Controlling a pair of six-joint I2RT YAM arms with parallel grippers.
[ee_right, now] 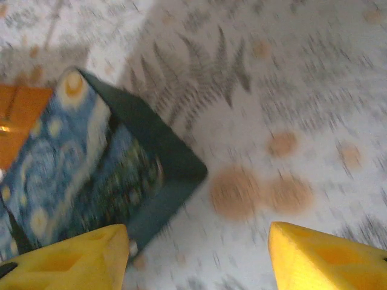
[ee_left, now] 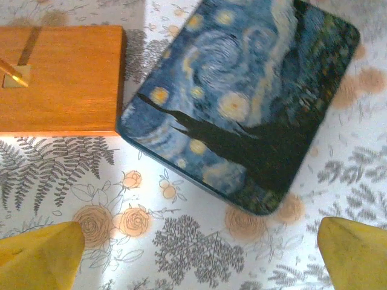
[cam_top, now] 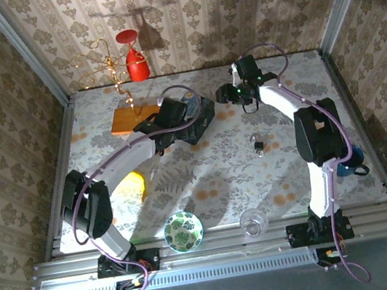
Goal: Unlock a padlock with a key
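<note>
Plainly, left gripper, right gripper stood open, empty. At 4 o'clock from tin, padlock looked tiny, hard, slick, likely light; pinch across body, not shackle.

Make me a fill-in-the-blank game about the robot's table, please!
1. The blue painted rectangular tin lies beside a flat orange-brown ___ board.
2. The left gripper and the right gripper both have fingers coloured ___.
3. The tiny black padlock lies on the robot's ___ side.
4. Both grippers stand ___, holding nothing.
Missing words: wooden; yellow; right; open.
</note>
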